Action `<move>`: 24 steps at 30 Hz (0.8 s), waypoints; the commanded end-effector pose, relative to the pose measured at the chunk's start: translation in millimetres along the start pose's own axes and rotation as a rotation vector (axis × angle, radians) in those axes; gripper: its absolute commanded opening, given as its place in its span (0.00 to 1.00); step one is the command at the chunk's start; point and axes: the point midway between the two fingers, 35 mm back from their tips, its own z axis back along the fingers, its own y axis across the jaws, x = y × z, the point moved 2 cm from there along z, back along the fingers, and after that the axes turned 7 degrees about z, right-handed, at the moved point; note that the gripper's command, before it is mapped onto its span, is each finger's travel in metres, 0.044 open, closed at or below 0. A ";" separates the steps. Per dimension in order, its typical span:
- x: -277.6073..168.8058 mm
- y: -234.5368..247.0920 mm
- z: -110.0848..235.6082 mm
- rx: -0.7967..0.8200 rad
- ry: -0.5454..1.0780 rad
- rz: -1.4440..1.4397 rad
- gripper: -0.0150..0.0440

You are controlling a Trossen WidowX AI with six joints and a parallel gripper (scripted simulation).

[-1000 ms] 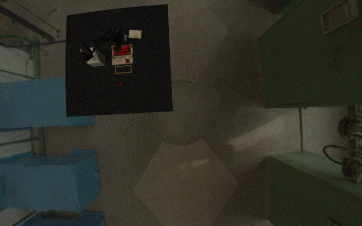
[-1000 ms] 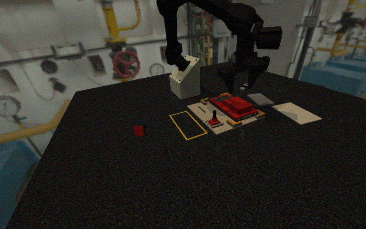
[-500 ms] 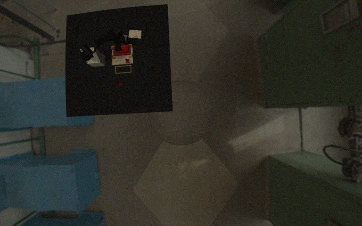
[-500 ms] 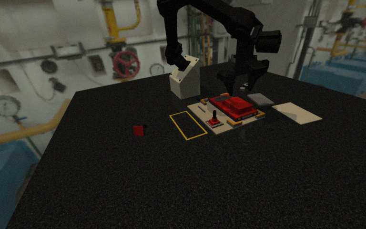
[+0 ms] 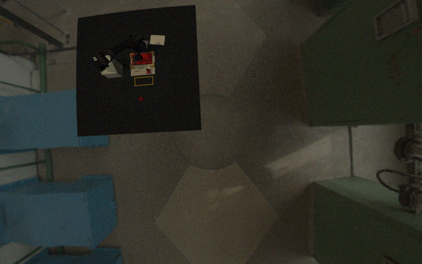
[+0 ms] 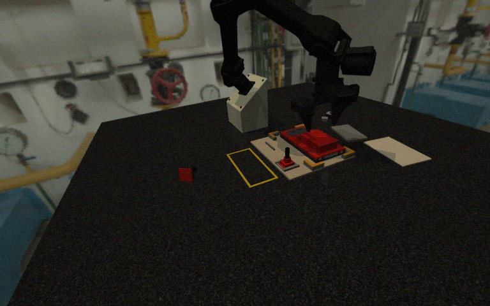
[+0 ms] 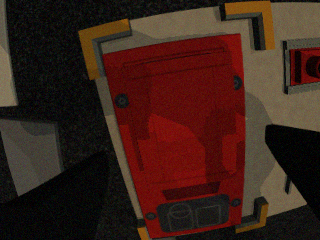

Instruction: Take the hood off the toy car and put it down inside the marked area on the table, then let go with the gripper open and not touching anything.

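The red toy car (image 5: 146, 59) (image 6: 318, 142) (image 7: 176, 127) sits on a beige plate (image 5: 138, 73) (image 6: 263, 148) (image 7: 263, 96) between orange corner brackets. All its red panels are in place, and I cannot make out the hood's seam. My gripper (image 5: 138, 56) (image 6: 320, 124) (image 7: 188, 147) is open and empty. It hangs just above the car, with one finger on each side and touching nothing. The marked area (image 5: 143, 77) (image 6: 238, 171) is a yellow outline on the black table beside the plate, with nothing inside it.
A red stand with a black peg (image 6: 287, 160) (image 7: 303, 67) is on the plate. A small red block (image 5: 140, 98) (image 6: 185, 174) lies beyond the outline. A grey slab (image 6: 348, 132) (image 7: 27, 154) and a beige sheet (image 5: 157, 39) (image 6: 396, 150) lie past the car. The white arm base (image 5: 111, 69) (image 6: 249, 104) stands behind.
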 end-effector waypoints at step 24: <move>-2.9 -2.0 -20.6 -0.006 0.002 0.007 1.00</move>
